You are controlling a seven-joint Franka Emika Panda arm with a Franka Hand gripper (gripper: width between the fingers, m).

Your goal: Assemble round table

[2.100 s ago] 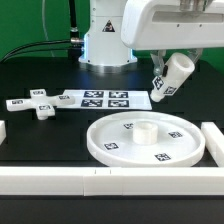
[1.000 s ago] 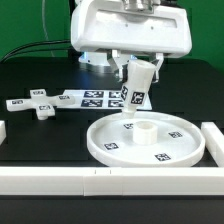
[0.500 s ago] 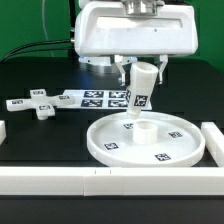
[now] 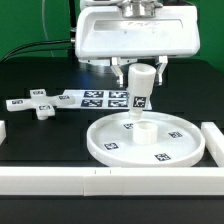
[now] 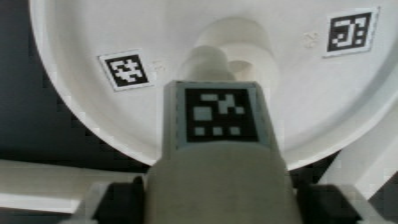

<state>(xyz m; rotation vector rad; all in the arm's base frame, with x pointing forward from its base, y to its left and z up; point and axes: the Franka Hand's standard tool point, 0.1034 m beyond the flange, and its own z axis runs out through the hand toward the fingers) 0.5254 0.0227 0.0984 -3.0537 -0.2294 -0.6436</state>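
My gripper [image 4: 142,70] is shut on the short cylinder post [image 4: 142,85], a white post with a square tag, held nearly upright. It hangs a little above the raised hub [image 4: 143,128] in the middle of the large round rimmed disc [image 4: 110,140], apart from it. In the wrist view the post [image 5: 217,130] fills the middle, black fingers [image 5: 128,200] on both its sides, with the disc [image 5: 107,110] and its tags beyond. The cross-shaped four-arm piece [image 4: 38,105] lies on the black table at the exterior view's left.
The marker board [image 4: 95,98] lies flat behind the disc. Long white border bars run along the front edge [image 4: 100,178] and at the exterior view's right [image 4: 213,140]. The arm's white base [image 4: 100,50] stands at the back.
The post has swung from a tilt at the exterior view's right to nearly upright over the disc's hub. Over the last second it straightened slightly and shifted a little rightward.
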